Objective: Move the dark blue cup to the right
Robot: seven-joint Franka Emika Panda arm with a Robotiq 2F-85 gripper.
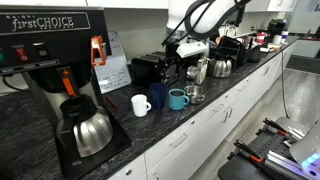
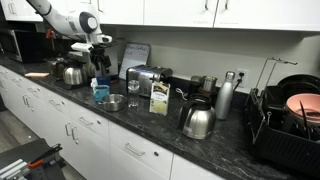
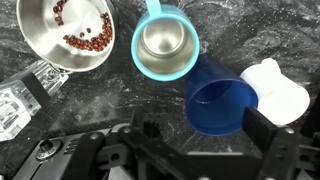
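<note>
Gripper (image 3: 205, 148) hangs above the cluster, jaws spread wide, nothing held. Dark blue cup (image 3: 222, 98) stands upright on the worktop (image 3: 250, 25), wedged between teal mug (image 3: 165, 45) and white mug (image 3: 278, 85), close against both; contact can't be told.

Judgement: descend straight and centred on the rim, with fingers turned into the free gaps, not toward the neighbours. Lift clear before travelling.

Cup is smooth, glossy and plain-walled, likely slippery. Worktop is dark speckled stone. Steel bowl (image 3: 70, 30) of red beans near the teal mug.
</note>
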